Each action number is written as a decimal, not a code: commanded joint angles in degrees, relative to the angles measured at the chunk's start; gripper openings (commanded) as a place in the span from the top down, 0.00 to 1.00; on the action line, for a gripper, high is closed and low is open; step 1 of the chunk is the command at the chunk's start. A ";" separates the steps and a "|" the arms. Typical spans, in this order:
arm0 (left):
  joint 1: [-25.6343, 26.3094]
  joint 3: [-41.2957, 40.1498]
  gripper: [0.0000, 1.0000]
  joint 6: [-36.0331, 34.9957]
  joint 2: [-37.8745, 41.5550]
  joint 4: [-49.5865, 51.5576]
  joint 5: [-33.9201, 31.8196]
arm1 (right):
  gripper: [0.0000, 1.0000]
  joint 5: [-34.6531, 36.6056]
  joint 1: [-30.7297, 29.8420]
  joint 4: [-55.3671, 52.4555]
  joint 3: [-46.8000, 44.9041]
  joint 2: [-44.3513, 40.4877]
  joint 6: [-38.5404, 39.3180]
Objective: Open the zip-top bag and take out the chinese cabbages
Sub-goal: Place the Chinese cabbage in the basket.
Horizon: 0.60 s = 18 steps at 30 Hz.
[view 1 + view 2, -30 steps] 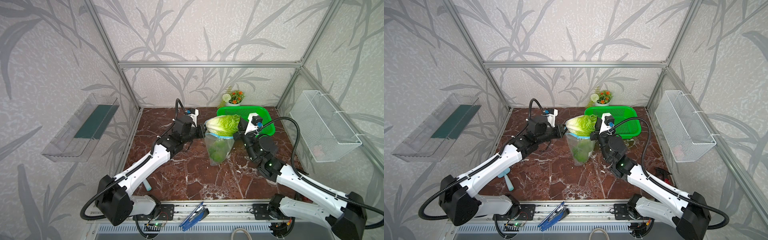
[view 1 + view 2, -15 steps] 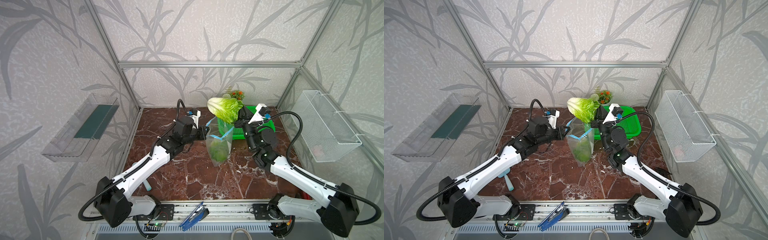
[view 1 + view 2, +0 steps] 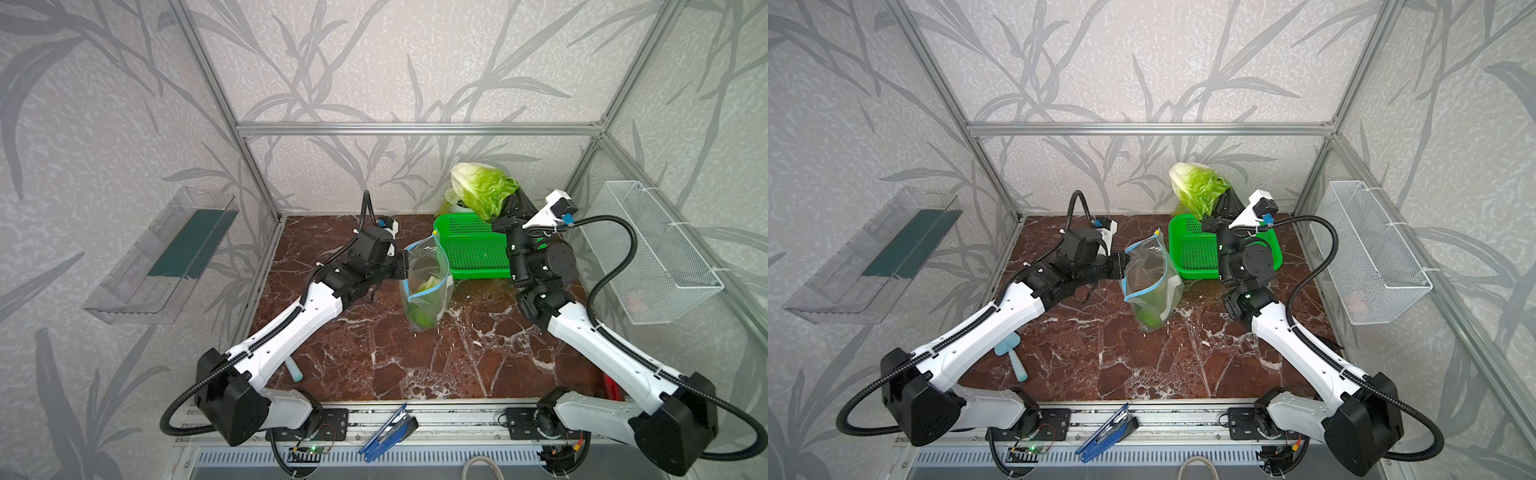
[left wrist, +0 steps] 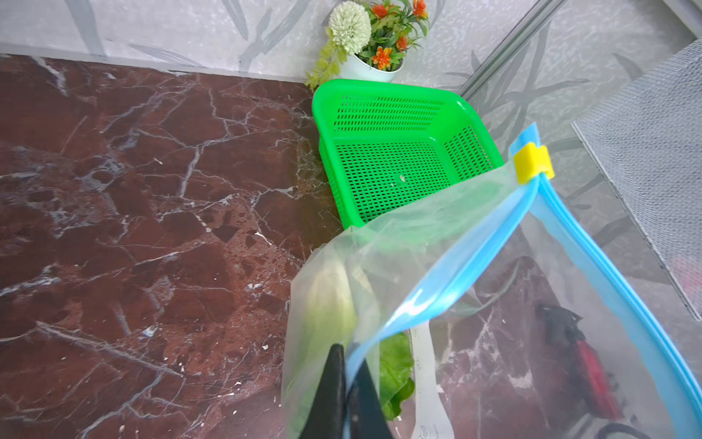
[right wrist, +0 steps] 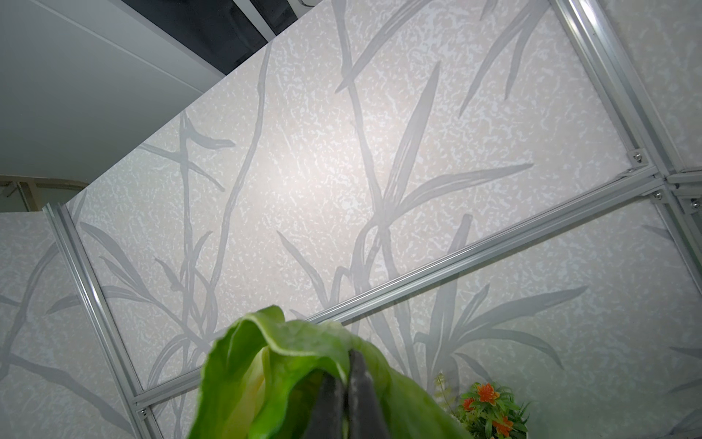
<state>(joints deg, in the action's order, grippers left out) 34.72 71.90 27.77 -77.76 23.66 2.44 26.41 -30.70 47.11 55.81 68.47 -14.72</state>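
While we hold one head aloft: our right gripper [image 3: 501, 204] is pinched fully closed on the leafy end of the lifted cabbage [image 3: 478, 191], which hangs above the far rim of the green basket [image 3: 473, 219], close to the potted plant [image 4: 376, 38].
Leaf grip: in the right wrist view only thin green leaf sits between the jaws. We judge it could tear or slip, dropping the head onto the plant or outside the basket.
Left gripper [image 4: 347, 361]: clamped shut on the blue zip strip [image 4: 475, 266], holding the zip-top bag [image 3: 428, 282] upright with its mouth open, just beside the basket.
Second cabbage [image 4: 330, 300]: low inside the bag.
Bag risk: if we tug sideways or let go, the mouth could sag shut or the bag could topple on the table [image 3: 374, 353], making that head harder to reach.
Release risk: if we open over the rim rather than the basket floor, the head could roll off.
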 commanded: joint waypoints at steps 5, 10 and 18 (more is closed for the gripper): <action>-3.32 2.69 1.00 -5.20 3.78 2.61 -7.45 | 1.00 0.87 2.53 -6.75 -2.11 1.47 3.36; -6.33 6.03 1.00 -8.07 2.57 3.06 -7.90 | 1.00 0.91 5.18 -6.84 -2.84 6.45 2.50; -8.60 16.13 1.00 -13.65 -4.63 2.98 -11.95 | 1.00 1.81 5.93 -0.44 -1.14 19.93 6.83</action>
<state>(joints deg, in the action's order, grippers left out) 26.41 84.79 17.82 -80.62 27.40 -6.44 26.98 -24.99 40.75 53.39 85.73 -10.20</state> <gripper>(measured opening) 0.047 0.048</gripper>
